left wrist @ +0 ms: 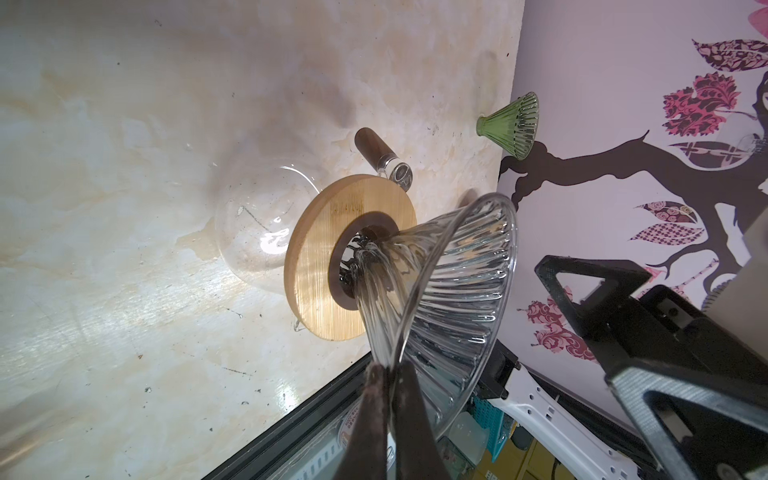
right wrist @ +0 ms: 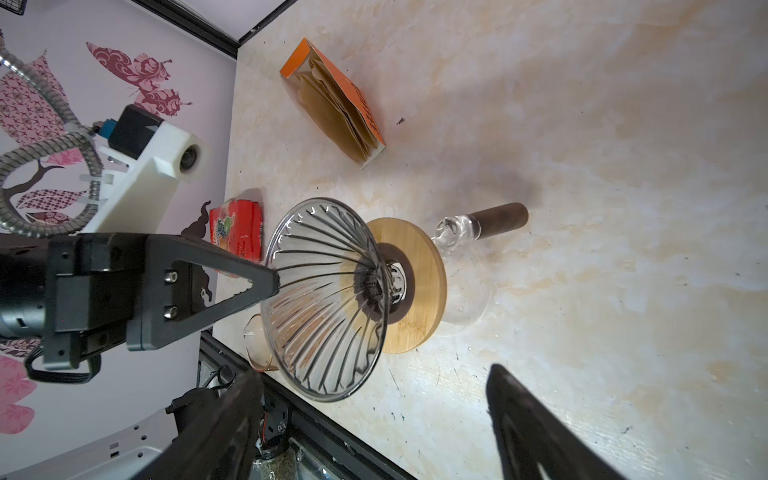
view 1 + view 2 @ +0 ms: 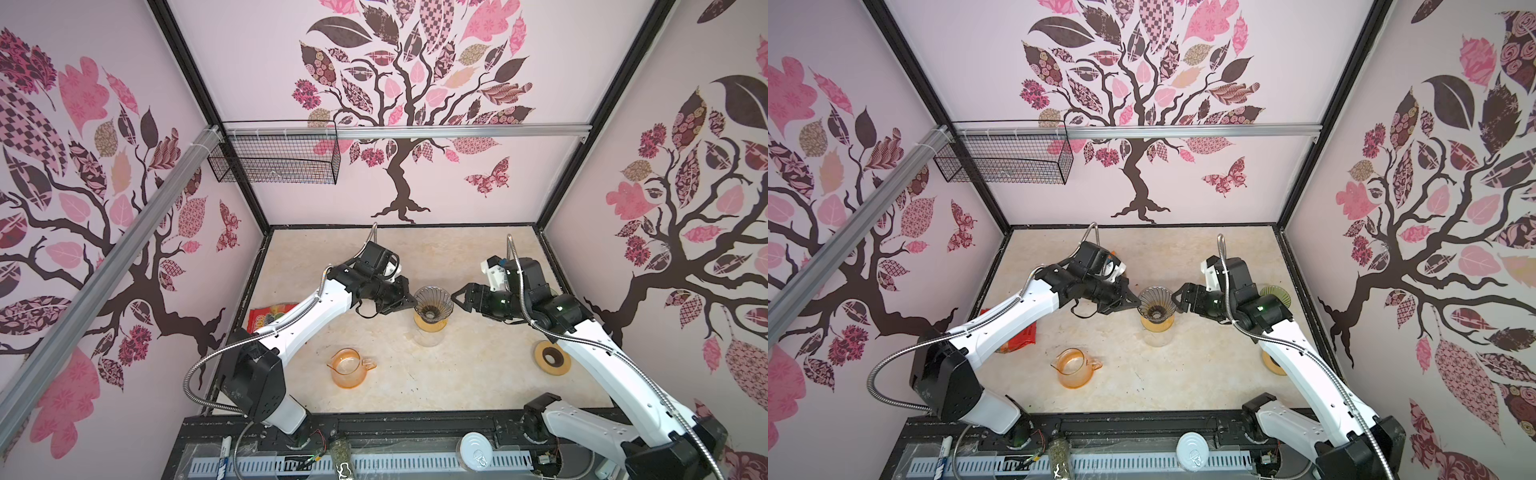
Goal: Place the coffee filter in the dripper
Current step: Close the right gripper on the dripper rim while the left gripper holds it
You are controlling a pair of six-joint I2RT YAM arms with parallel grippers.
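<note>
The dripper [image 3: 433,301] [image 3: 1156,301] is a clear ribbed glass cone on a wooden ring [image 1: 324,257] atop a glass carafe [image 3: 430,336] at mid-table. My left gripper [image 1: 388,368] [image 3: 413,305] is shut on the dripper's [image 1: 453,282] left rim. My right gripper [image 2: 374,399] [image 3: 459,297] stands open just right of the dripper [image 2: 328,299], with nothing between its fingers. The brown paper coffee filters [image 2: 332,104] stand in an open orange box on the table, seen only in the right wrist view. In both top views the left arm hides them.
An orange glass pitcher [image 3: 349,368] stands near the front. A red packet [image 3: 270,313] lies under the left arm. A green dripper [image 1: 509,124] [image 3: 1273,293] sits by the right wall. A second wooden ring [image 3: 552,357] lies under the right arm. The carafe's dark handle [image 2: 498,216] points toward the back.
</note>
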